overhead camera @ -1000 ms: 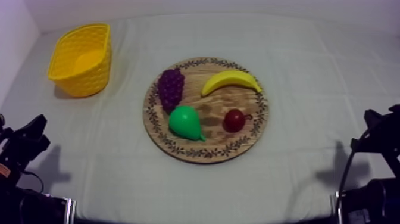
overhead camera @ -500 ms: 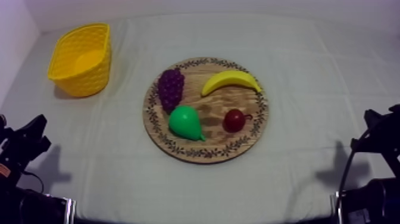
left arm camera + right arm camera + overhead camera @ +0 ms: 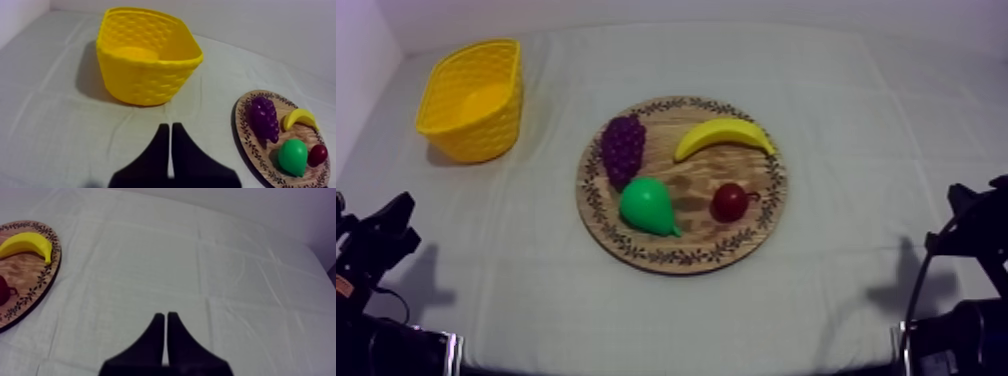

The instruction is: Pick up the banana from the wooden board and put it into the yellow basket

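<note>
Our arms sit low at the table's near corners, the task not yet begun. Our left gripper (image 3: pixel 170 126) and right gripper (image 3: pixel 166 314) each hold their black fingers pressed together in a narrow wedge, gripping nothing. The curved yellow toy banana (image 3: pixel 724 135) lies on the far side of the round wooden board with a patterned rim (image 3: pixel 681 262), toward our right, apart from the purple bunch of grapes (image 3: pixel 623 148), the green pear (image 3: pixel 648 205) and the small red fruit (image 3: pixel 729 202). The yellow basket (image 3: pixel 476 135) stands empty at the far left, well apart from the board. We judge the reach comes first. One arm must spread its fingers, descend over the banana's middle and close across it, clear of the red fruit.
</note>
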